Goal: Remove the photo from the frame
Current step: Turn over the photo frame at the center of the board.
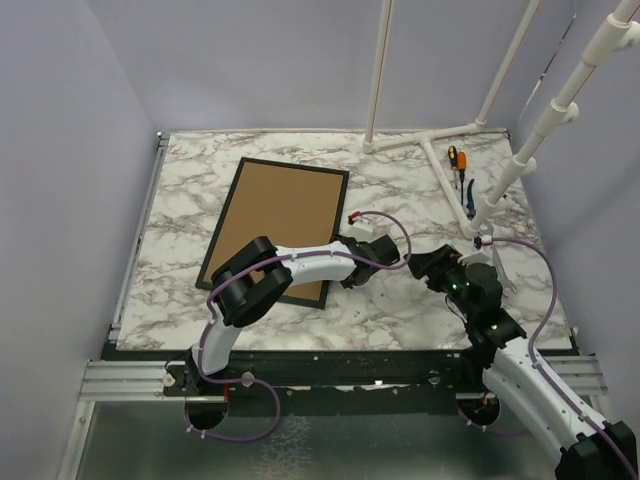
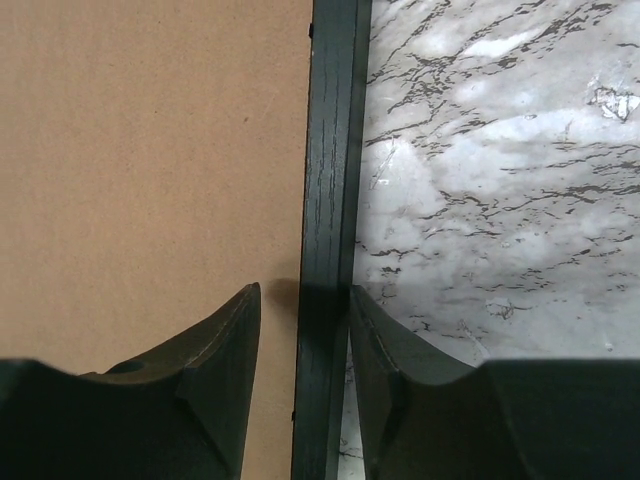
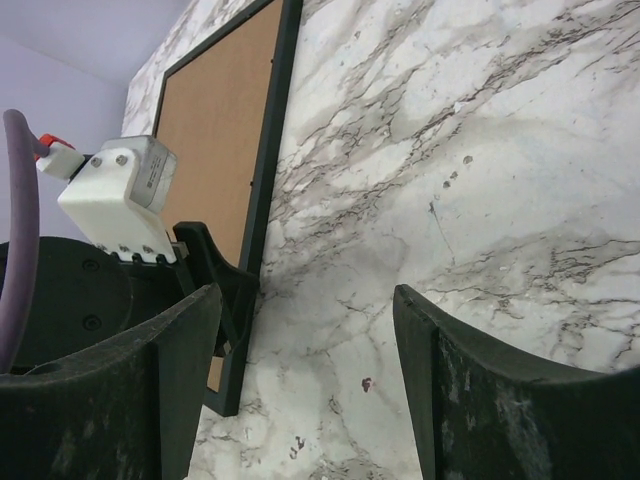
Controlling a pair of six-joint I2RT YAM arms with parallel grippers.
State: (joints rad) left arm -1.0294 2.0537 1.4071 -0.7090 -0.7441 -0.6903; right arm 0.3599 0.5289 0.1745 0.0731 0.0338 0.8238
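The frame's (image 1: 280,210) edge is straddled by spread left jaws; right jaws are spread, empty. Pinched shallowly, the edge could be dropped.

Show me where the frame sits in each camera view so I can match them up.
Top external: the frame lies brown back up, left of centre in the picture.
Left wrist: the frame shows its black border running top to bottom through the middle, with the brown back filling the left.
Right wrist: the frame is upper left, its border slanting down to the bottom left.
Shared landmark: the left gripper straddling the frame's right border.
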